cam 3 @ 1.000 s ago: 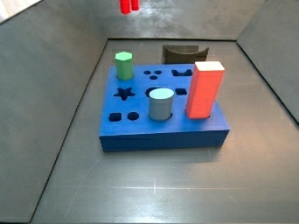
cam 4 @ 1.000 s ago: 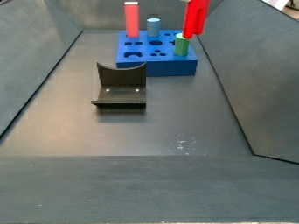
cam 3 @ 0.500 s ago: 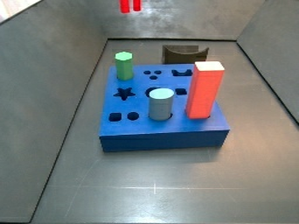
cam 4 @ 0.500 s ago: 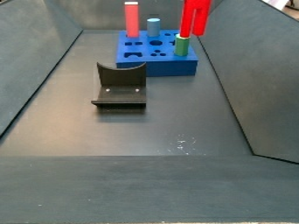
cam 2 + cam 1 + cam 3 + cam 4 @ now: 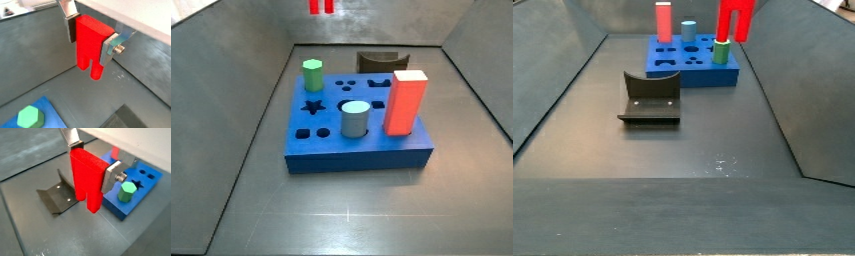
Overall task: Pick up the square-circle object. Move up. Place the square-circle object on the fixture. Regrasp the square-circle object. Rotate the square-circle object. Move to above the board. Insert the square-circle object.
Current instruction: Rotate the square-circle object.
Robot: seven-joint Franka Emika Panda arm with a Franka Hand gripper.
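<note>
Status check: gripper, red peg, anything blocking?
Gripper shut on red peg, high in the air. Fixture empty. Nothing under the peg.

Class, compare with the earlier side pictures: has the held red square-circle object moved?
Yes. The square-circle object, held in the gripper, has turned in place.

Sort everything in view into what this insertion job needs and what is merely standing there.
Needed: the square-circle object, clamped between the tool's fingers high above the floor; the fixture on the floor; the board.

Merely standing on the board: green hexagonal peg, grey-blue cylinder, tall red-orange block.
</note>
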